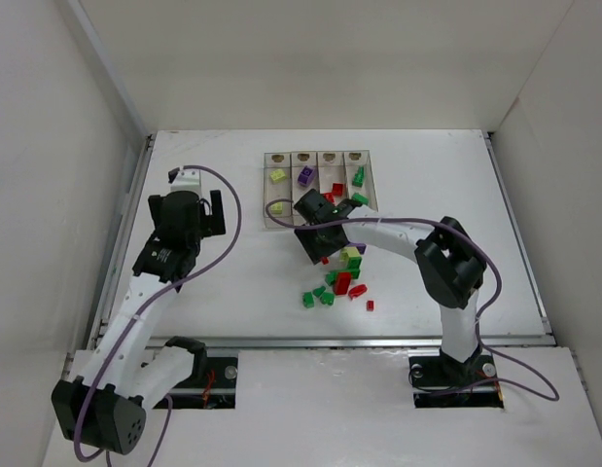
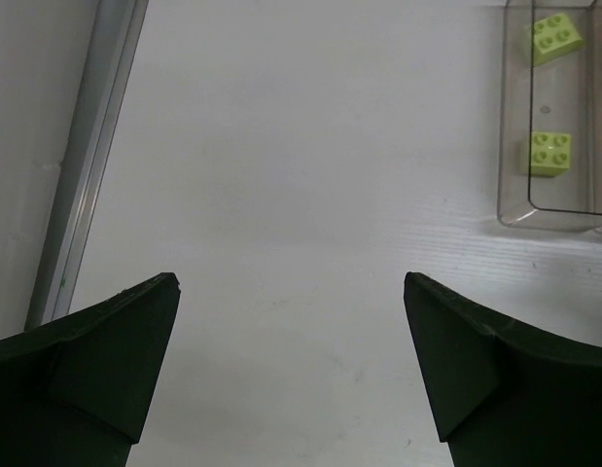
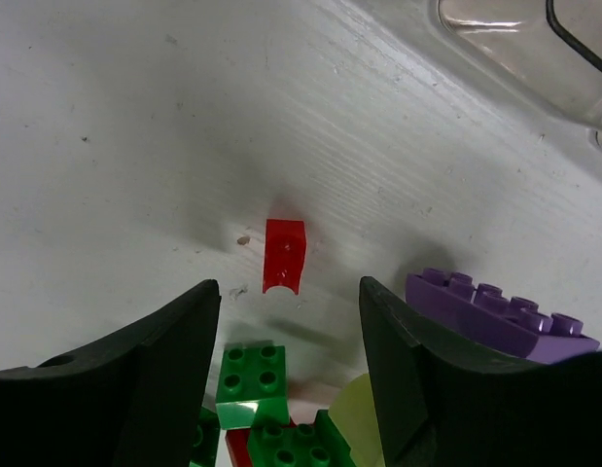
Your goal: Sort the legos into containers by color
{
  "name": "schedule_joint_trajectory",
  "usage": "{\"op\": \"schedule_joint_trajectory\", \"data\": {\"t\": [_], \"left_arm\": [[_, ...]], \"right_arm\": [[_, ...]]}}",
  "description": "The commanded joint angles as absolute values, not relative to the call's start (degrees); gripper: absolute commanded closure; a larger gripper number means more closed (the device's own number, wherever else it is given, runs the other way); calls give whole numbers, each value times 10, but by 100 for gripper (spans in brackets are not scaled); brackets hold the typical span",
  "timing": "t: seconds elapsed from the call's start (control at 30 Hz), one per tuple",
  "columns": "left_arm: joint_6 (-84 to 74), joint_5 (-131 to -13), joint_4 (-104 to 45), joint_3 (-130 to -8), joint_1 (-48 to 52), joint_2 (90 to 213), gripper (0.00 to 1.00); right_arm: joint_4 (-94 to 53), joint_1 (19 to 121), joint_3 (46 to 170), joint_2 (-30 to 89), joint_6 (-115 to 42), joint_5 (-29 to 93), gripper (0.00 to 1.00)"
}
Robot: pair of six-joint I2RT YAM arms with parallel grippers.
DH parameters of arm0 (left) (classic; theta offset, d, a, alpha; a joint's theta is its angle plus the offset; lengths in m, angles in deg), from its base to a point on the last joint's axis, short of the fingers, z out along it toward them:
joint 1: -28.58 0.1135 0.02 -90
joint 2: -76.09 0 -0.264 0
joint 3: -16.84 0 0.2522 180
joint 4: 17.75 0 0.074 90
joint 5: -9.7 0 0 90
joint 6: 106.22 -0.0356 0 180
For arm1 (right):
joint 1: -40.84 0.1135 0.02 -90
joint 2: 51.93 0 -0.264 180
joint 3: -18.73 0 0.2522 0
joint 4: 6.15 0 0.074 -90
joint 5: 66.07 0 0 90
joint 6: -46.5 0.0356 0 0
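While poised over the legos [image 1: 341, 280], holds right claw [image 3: 289, 282] parted, pinching nothing.
Holds left claw [image 2: 289, 277] spread wide above counter [image 2: 281, 146] near containers [image 1: 317, 158].

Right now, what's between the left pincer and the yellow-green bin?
Nothing: only bare white table separates the left pincer from that bin, per the left wrist view.
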State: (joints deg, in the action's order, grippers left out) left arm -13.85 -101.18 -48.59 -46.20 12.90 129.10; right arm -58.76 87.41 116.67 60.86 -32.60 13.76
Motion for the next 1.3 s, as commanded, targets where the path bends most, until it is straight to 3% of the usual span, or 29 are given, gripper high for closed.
{"op": "schedule_joint_trajectory", "data": {"t": [0.0, 0.17, 0.27, 0.33, 0.53, 0.83, 1.1, 1.2, 1.23, 1.27], "left_arm": [[-119, -970, -484, -442, 159, 1280, 0], [-119, -923, -479, -436, 193, 1280, 0], [-119, -887, -473, -436, 212, 1286, 0], [-119, -838, -461, -436, 221, 1286, 0], [-119, -701, -434, -410, 240, 1286, 0], [-83, -530, -342, -329, 252, 1286, 1], [-66, -518, -276, -272, 252, 1267, 3], [-66, -524, -276, -267, 252, 1267, 3], [-66, -524, -276, -267, 252, 1267, 3], [-66, -524, -276, -267, 252, 1267, 3]], "right_arm": [[-561, 868, 1156, 583, -314, 166, 35], [-539, 868, 1144, 611, -322, 199, 41], [-525, 868, 1144, 622, -335, 219, 52], [-525, 863, 1150, 629, -335, 219, 68], [-508, 851, 1157, 630, -335, 244, 100], [-418, 794, 1184, 512, -264, 279, 100], [-457, 717, 1285, 589, -236, 235, 100], [-485, 705, 1343, 634, -242, 235, 84], [-491, 699, 1357, 642, -242, 217, 63], [-496, 698, 1368, 648, -242, 212, 50]]}}
